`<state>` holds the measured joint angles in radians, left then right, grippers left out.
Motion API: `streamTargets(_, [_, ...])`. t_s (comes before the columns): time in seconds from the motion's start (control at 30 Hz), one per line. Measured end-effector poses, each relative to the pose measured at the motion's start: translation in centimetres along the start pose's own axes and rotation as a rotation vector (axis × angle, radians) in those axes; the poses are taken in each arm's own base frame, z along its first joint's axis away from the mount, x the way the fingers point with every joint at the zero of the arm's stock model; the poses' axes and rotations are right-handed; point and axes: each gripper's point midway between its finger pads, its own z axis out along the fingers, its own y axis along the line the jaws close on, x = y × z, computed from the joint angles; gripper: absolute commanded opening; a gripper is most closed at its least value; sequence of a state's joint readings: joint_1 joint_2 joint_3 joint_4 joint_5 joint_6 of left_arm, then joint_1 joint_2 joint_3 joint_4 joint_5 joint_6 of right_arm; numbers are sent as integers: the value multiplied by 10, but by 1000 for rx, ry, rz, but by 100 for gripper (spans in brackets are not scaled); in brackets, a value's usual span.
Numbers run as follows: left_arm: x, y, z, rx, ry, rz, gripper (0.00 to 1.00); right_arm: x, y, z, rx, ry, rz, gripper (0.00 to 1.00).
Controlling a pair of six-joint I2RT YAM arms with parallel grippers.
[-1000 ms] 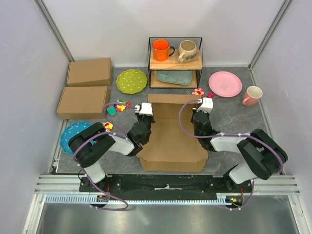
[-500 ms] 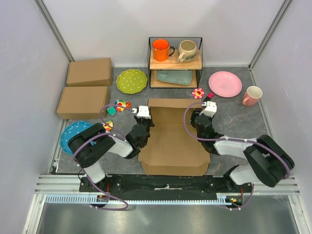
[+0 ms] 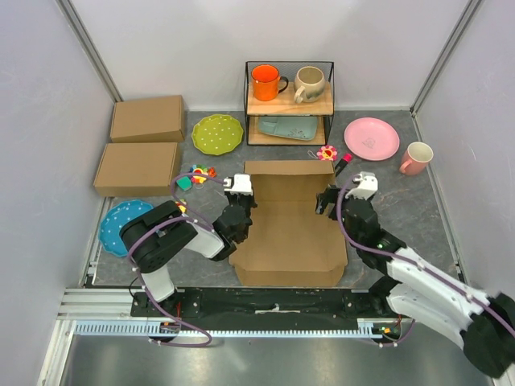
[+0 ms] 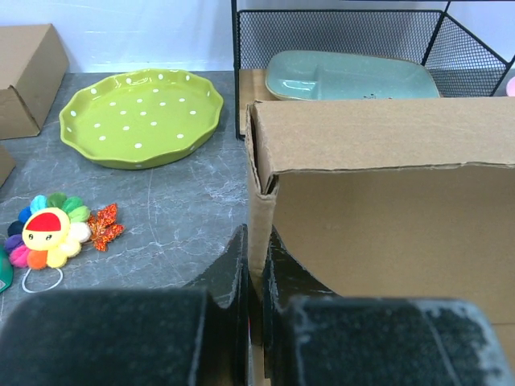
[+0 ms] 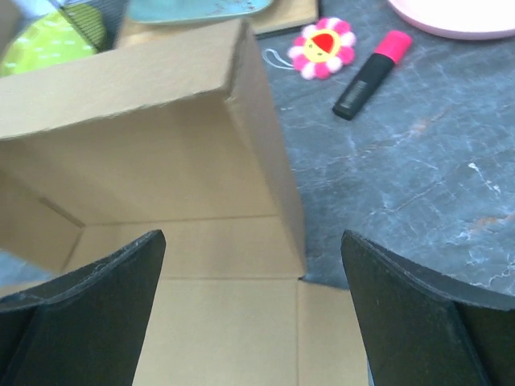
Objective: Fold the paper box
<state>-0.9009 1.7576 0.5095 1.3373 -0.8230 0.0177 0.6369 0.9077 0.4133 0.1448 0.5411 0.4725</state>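
The paper box (image 3: 286, 229) lies in the middle of the table as a brown cardboard sheet, its back wall and both side walls standing. My left gripper (image 3: 241, 200) is shut on the left side wall; in the left wrist view the fingertips (image 4: 256, 235) pinch that wall's edge below the box corner (image 4: 265, 153). My right gripper (image 3: 331, 200) sits over the right wall. It is open wide with nothing held. In the right wrist view its fingers (image 5: 105, 281) are spread either side of the near end of the right wall (image 5: 269, 153).
Two ready-made boxes (image 3: 147, 118) (image 3: 137, 167) sit at the back left beside a green plate (image 3: 217, 133). A wire rack (image 3: 289, 103) with mugs stands behind the box. A pink marker (image 5: 372, 74), flower toy (image 5: 322, 47), pink plate (image 3: 371, 138), pink mug (image 3: 416, 158) and blue plate (image 3: 121, 221) surround it.
My right gripper has opened, let go of the right wall and drawn back to the right, its arm swinging outward. The left gripper keeps its pinch on the left wall.
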Motion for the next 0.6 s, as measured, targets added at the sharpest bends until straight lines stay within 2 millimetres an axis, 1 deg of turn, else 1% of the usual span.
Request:
streamTargets(0.07, [0,0,0,-7,-1,7,2,-7,6,-16,-75,-15,19,98])
streamTargets(0.1, [0,0,0,-10,-2,11,2,-14,9,-25,-109,-35,36,98])
streamTargets(0.2, [1,0,0,-12,-6,23,2,-41,12,-48,-176,-124,106,98])
streamTargets(0.27, [0,0,-1,-13,-7,34,2,-58,14,-57,-198,-174,153,98])
streamTargets(0.3, [1,0,-1,-12,-8,41,2,-63,14,-58,-194,-184,167,98])
streamTargets(0.37, [1,0,-2,-14,-9,53,2,-68,17,-54,-176,-167,170,98])
streamTargets(0.47, [1,0,-2,-16,-12,70,2,-77,31,-38,-153,-123,156,98])
streamTargets(0.53, [1,0,-3,-16,-13,76,2,-83,38,-23,-146,-95,156,98])
streamTargets(0.6, [1,2,-4,-16,-14,79,2,-90,34,-4,-128,-79,183,98])
